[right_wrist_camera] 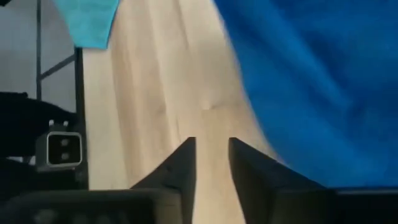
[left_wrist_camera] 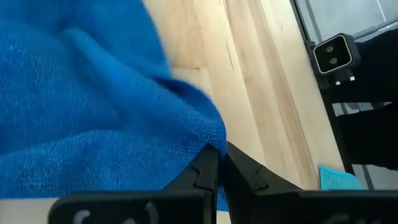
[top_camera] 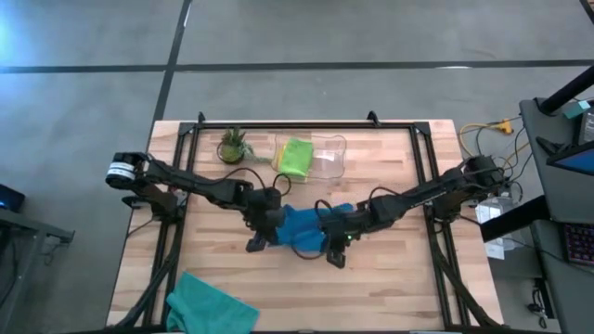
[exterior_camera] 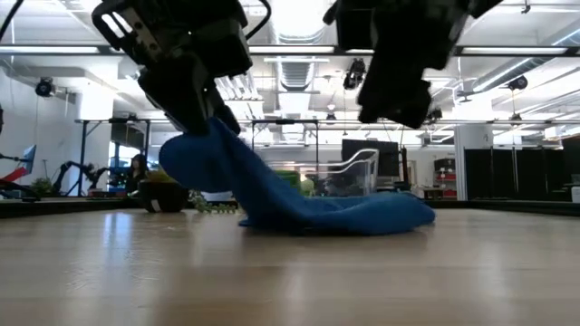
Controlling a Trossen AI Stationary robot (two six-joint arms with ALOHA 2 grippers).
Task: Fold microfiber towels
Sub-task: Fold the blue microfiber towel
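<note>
A blue towel (top_camera: 302, 227) lies at the table's middle, and its left end is lifted. My left gripper (top_camera: 260, 239) is shut on that end (exterior_camera: 195, 149); the rest slopes down and lies bunched on the table (exterior_camera: 362, 215). My right gripper (top_camera: 336, 252) hovers above the towel's right end (exterior_camera: 399, 104), fingers slightly apart and empty (right_wrist_camera: 211, 155). A teal towel (top_camera: 209, 306) lies crumpled at the near left edge. A lime green towel (top_camera: 297, 156) sits in the clear bin. The yellow towel is out of view. My left gripper pinches the blue towel's edge at a corner-like tip (left_wrist_camera: 214, 142) between its two shut fingers. One layer or several, I cannot tell. The held end is lifted clear of the table. The cloth hangs slack from the fingers down to the part that lies on the wood (exterior_camera: 272, 213).
A clear plastic bin (top_camera: 327, 158) stands at the far middle, with a small potted plant (top_camera: 232, 146) to its left. A black metal frame (top_camera: 306, 123) runs along the table's edges. Bare wood lies between the blue towel and the near edge.
</note>
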